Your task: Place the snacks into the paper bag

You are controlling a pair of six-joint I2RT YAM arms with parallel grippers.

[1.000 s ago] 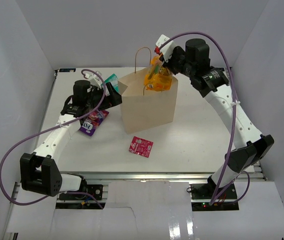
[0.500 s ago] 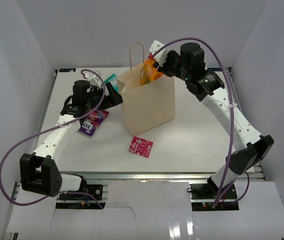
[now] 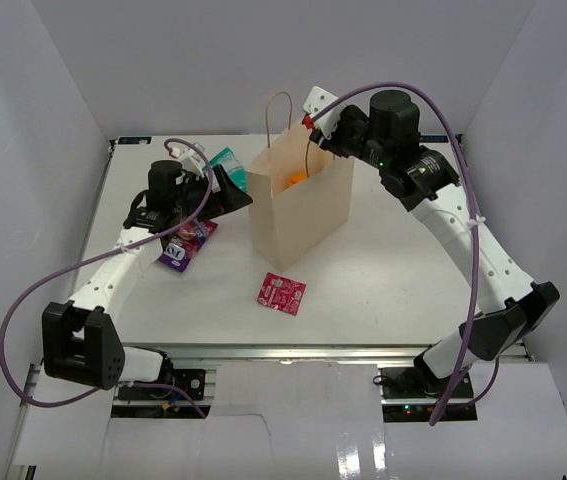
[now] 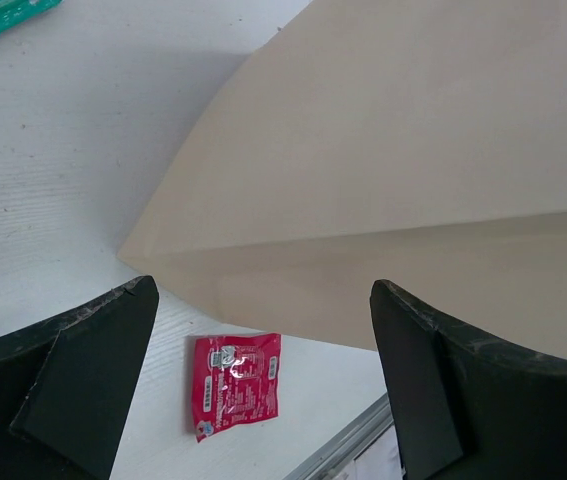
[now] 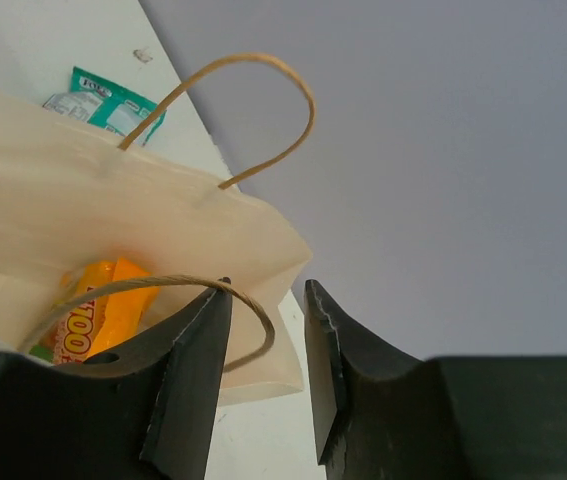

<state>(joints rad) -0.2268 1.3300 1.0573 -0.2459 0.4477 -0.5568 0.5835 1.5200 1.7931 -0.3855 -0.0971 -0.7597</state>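
Orange-yellow pouch point(image 5: 91, 312) lies inside the paper bag point(image 3: 301, 215). Its red letters show only a fragment like "OOL" in the right wrist view. Print on the teal-green packet point(image 3: 225, 160), the purple packet point(image 3: 185, 243) and the pink-red packet point(image 4: 235, 385) is too small to read. These three lie on the desk point(image 3: 383, 270) outside the bag: teal-green behind its left corner, purple to its left, pink-red in front. The right arm arches high from the right, and the right claw point(image 5: 263, 325) points nearly level over the bag's mouth, its fingers narrowly parted and gripping nothing, beside the twine handles point(image 5: 251, 57). The left arm reaches low across the desk. The left claw point(image 4: 260, 300) is spread wide and empty, just beside the bag's left wall.
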